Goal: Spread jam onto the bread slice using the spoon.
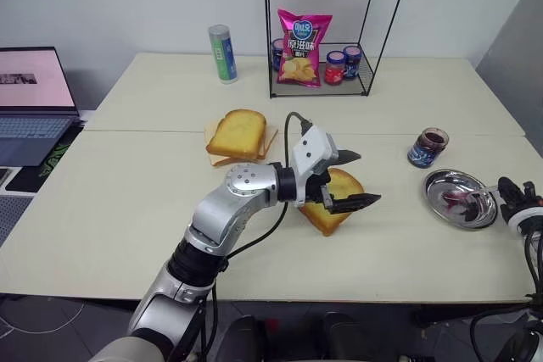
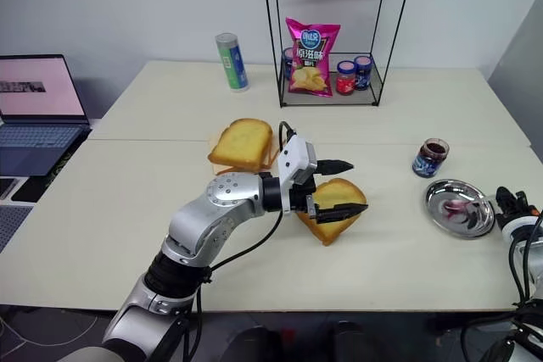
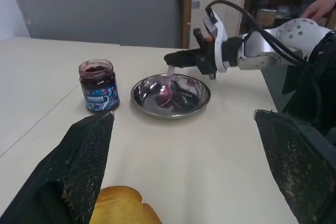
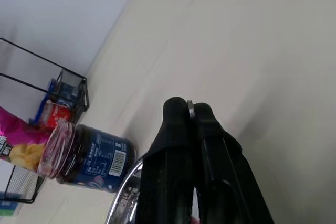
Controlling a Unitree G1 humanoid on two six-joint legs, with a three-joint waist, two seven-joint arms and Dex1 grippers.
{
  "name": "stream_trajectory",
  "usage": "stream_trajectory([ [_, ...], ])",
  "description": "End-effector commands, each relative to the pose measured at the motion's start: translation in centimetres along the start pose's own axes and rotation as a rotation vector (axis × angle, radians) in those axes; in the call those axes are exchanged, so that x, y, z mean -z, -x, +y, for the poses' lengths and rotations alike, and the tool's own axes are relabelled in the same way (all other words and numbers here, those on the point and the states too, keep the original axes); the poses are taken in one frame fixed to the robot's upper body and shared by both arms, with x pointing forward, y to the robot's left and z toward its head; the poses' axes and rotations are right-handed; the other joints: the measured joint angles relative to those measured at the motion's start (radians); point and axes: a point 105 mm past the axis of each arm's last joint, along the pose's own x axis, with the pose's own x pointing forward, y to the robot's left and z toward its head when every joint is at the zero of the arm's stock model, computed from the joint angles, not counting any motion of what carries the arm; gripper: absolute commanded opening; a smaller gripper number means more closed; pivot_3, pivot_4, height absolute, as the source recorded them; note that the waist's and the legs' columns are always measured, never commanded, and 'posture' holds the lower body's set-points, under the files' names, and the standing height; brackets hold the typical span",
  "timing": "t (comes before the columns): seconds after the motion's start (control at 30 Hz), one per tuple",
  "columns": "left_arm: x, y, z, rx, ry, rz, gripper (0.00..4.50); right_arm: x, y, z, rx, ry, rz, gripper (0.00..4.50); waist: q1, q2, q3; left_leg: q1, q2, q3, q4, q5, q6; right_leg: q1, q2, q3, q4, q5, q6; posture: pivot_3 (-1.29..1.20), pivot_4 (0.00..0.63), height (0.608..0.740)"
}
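The bread slice (image 1: 338,188) lies golden near the table's middle. My left gripper (image 1: 367,177) hovers just over it, pointing right, fingers wide open and empty. The jam (image 1: 428,147) is dark in a small open glass jar with a blue label, standing at the right. In front of it sits a round steel dish (image 1: 441,180). The spoon (image 3: 166,92) rests with its jam-stained bowl in the dish. My right gripper (image 3: 174,57) is at the dish's right rim, shut on the spoon's handle; a thin metal edge shows between its fingertips (image 4: 176,109).
A pile of toast slices (image 1: 240,135) lies left of the middle. At the back stand a black wire rack (image 1: 370,57) with a pink crisp bag (image 1: 301,48) and lidded jars (image 1: 336,67), and a green can (image 1: 223,54). A laptop (image 1: 34,99) sits far left.
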Motion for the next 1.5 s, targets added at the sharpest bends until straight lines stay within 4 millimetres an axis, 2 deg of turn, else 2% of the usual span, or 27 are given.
stream_trajectory([
  [0.03, -1.0, 0.1, -0.2, 0.005, -0.036, -0.029, 4.5, -0.5, 0.4, 0.4, -0.012, 0.05, -0.013, 0.03, 0.0, 0.0, 0.0, 0.0, 0.0, 0.0, 0.0, 0.0, 0.0, 0.0, 0.0, 0.0, 0.0, 0.0, 0.0, 0.0, 0.15, 0.74],
  [0.13, -0.9, 0.2, -0.1, 0.001, -0.036, -0.029, 4.5, -0.3, 0.9, 1.2, -0.028, 0.139, 0.005, 0.03, 0.0, 0.0, 0.0, -0.001, 0.0, 0.0, 0.0, 0.0, 0.0, 0.0, 0.0, 0.0, -0.001, 0.0, 0.0, 0.0, 0.15, 0.74],
  [0.2, -0.8, 0.6, 0.2, -0.018, -0.031, -0.028, 4.5, -0.5, 1.4, 3.6, -0.074, 0.217, -0.012, 0.03, 0.0, 0.0, 0.0, -0.001, 0.0, 0.0, -0.001, 0.0, 0.0, 0.0, 0.0, 0.0, -0.002, 0.0, 0.0, 0.0, 0.15, 0.74],
  [0.33, -0.6, 1.1, 0.5, -0.04, -0.023, -0.027, 4.5, -0.8, 2.2, 7.0, -0.136, 0.301, -0.054, 0.03, -0.003, 0.001, 0.001, -0.001, 0.001, 0.0, -0.002, 0.0, 0.0, -0.001, 0.0, 0.0, -0.001, 0.0, 0.0, 0.0, 0.15, 0.74],
  [0.37, -0.6, 1.2, 0.7, -0.048, -0.02, -0.028, 4.5, -1.0, 2.4, 8.3, -0.151, 0.335, -0.072, 0.03, -0.003, 0.002, 0.001, -0.001, 0.001, 0.0, -0.002, 0.0, 0.0, -0.001, 0.0, 0.0, -0.001, 0.0, 0.0, 0.0, 0.15, 0.74],
  [0.43, -0.8, 1.0, 1.1, -0.064, -0.02, -0.039, 4.5, -1.7, 2.7, 12.7, -0.225, 0.417, -0.135, 0.03, -0.003, 0.002, 0.002, -0.001, 0.001, 0.0, -0.002, 0.0, 0.0, -0.001, 0.0, 0.0, -0.001, 0.0, 0.0, 0.0, 0.15, 0.74],
  [0.5, -0.9, 0.9, 1.3, -0.074, -0.024, -0.048, 4.5, -1.9, 3.1, 15.3, -0.269, 0.499, -0.168, 0.03, -0.005, 0.004, 0.004, -0.001, 0.001, 0.001, -0.002, 0.0, 0.0, -0.002, 0.0, 0.001, -0.001, 0.0, 0.0, 0.0, 0.15, 0.74],
  [0.7, -1.2, 0.3, 2.0, -0.105, -0.039, -0.064, 4.5, -3.4, 2.9, 19.4, -0.31, 0.608, -0.261, 0.03, 0.005, 0.003, 0.005, -0.005, 0.001, -0.001, -0.002, 0.0, 0.0, -0.004, 0.0, -0.002, -0.004, 0.001, 0.002, 0.0, 0.15, 0.74],
  [0.8, -1.4, 0.0, 2.1, -0.105, -0.047, -0.072, 4.5, -4.1, 2.1, 20.9, -0.316, 0.673, -0.313, 0.03, 0.006, 0.004, 0.004, -0.019, -0.001, -0.001, 0.0, 0.0, 0.0, -0.015, 0.0, -0.001, -0.008, 0.005, 0.006, 0.0, 0.15, 0.74],
  [0.97, -1.8, -0.5, 2.1, -0.102, -0.059, -0.086, 4.5, -4.7, 0.5, 21.5, -0.295, 0.829, -0.38, 0.03, 0.009, 0.004, 0.004, -0.024, -0.001, 0.0, 0.002, -0.001, 0.002, -0.018, -0.001, -0.001, -0.011, 0.008, 0.003, 0.0, 0.15, 0.74],
  [1.1, -1.9, -0.7, 1.9, -0.098, -0.066, -0.088, 4.5, -4.1, -0.7, 21.7, -0.318, 0.877, -0.376, 0.03, 0.011, 0.004, 0.004, -0.024, -0.001, 0.0, 0.001, -0.001, 0.002, -0.018, -0.001, -0.001, -0.011, 0.008, 0.003, 0.0, 0.15, 0.74],
  [1.27, -2.1, -0.8, 1.9, -0.105, -0.072, -0.092, 4.5, -2.7, -1.9, 20.5, -0.312, 0.931, -0.343, 0.03, 0.012, 0.004, 0.004, -0.024, -0.001, 0.0, 0.002, -0.001, 0.002, -0.018, -0.001, -0.001, -0.01, 0.008, 0.003, 0.0, 0.15, 0.74],
  [1.5, -2.1, -0.4, 1.8, -0.112, -0.072, -0.088, 4.5, -1.6, -2.5, 19.2, -0.3, 0.959, -0.317, 0.03, 0.012, 0.004, 0.004, -0.023, -0.001, 0.0, 0.002, -0.001, 0.002, -0.018, -0.001, -0.001, -0.009, 0.008, 0.003, 0.0, 0.15, 0.74],
])
